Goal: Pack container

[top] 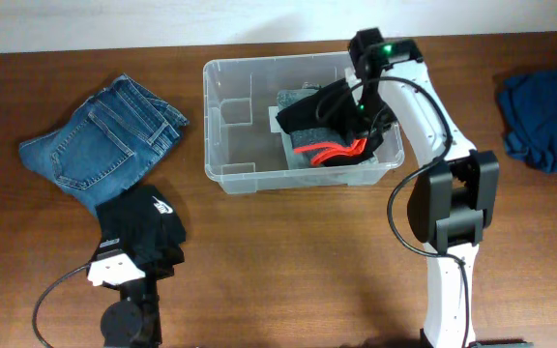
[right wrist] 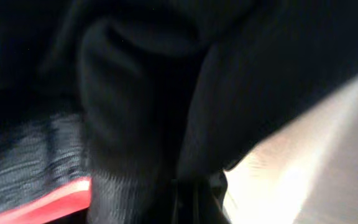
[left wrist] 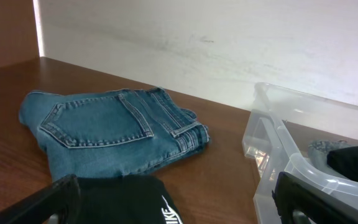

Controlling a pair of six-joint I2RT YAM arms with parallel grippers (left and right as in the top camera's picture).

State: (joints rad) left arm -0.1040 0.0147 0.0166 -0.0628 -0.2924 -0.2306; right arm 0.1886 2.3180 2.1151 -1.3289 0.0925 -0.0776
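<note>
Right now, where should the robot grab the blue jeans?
Pinch the thick waistband end of the jeans, the end nearest the container. They lie folded flat on the table, so come straight down from above; that stacked, bunched edge probably gives most to hold.

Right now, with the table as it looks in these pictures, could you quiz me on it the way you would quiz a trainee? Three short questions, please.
1. True or false: the left end effector is shut.
2. Which of these lies inside the container? A: the folded jeans. B: the red-edged grey item. C: the blue cloth.
3. Fill in the blank: the right end effector is closed on a ___ cloth over the container.

Key
1. False: its fingers stand wide apart.
2. B.
3. Black: it holds the black cloth.
</note>
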